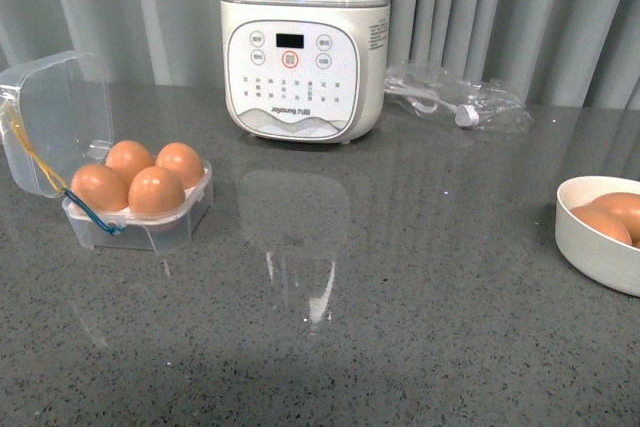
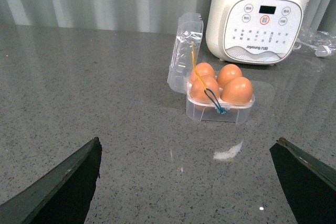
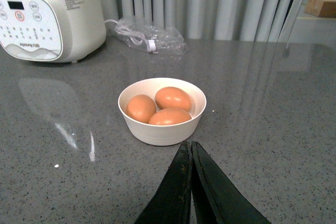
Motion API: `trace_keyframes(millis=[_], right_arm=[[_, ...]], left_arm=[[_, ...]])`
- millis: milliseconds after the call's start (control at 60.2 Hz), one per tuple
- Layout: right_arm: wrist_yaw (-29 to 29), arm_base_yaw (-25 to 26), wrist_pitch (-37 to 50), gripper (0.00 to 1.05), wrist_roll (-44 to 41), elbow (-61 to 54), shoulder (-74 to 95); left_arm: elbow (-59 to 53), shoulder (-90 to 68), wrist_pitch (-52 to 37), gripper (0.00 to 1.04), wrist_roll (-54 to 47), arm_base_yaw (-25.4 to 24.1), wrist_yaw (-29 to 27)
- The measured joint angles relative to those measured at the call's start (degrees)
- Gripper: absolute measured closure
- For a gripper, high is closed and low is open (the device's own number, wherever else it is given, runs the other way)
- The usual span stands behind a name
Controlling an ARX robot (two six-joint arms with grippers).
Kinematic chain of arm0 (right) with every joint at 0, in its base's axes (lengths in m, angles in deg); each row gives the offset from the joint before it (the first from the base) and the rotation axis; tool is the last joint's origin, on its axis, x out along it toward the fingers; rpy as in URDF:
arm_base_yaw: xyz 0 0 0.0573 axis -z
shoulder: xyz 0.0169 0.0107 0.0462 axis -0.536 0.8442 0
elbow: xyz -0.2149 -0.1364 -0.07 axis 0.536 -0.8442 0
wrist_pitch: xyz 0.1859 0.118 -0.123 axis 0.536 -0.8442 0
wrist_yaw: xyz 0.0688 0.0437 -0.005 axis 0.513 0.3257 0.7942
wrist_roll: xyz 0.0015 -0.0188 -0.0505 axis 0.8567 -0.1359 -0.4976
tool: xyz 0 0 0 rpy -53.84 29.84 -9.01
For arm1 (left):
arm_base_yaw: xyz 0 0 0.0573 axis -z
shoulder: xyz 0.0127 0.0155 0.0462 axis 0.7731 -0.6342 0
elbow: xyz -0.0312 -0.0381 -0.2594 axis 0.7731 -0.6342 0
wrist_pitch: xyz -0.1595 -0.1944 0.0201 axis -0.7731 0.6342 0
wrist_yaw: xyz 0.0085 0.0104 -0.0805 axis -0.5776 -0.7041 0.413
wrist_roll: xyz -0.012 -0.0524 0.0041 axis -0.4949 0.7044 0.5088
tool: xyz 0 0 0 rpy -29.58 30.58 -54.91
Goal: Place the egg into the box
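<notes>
The clear box [image 1: 175,229] sits at the left of the grey counter with its lid [image 1: 55,112] open. All its cells hold brown eggs [image 1: 157,192]. A yellow band and a blue band hang at its left side. It also shows in the left wrist view [image 2: 210,114], ahead of my open, empty left gripper [image 2: 186,153]. Three more brown eggs [image 3: 172,98] lie in a white bowl [image 3: 157,132], seen at the right edge of the front view [image 1: 600,252]. My right gripper [image 3: 190,145] is shut and empty, just short of the bowl. Neither arm shows in the front view.
A white Joyoung blender base [image 1: 300,77] stands at the back centre of the counter. A clear plastic bag with a cable [image 1: 455,97] lies to its right. Grey curtains hang behind.
</notes>
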Motion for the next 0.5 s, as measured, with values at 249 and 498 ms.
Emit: trace_keyframes(millis=[249, 498], right_arm=[[0.0, 0.0, 0.0, 1.02, 0.0, -2.0, -2.3], [0.0, 0.0, 0.0, 1.0, 0.0, -2.0, -2.3]], left_arm=[[0.0, 0.0, 0.0, 0.07, 0.0, 0.0, 0.0], [0.0, 0.0, 0.0, 0.07, 0.0, 0.0, 0.0]])
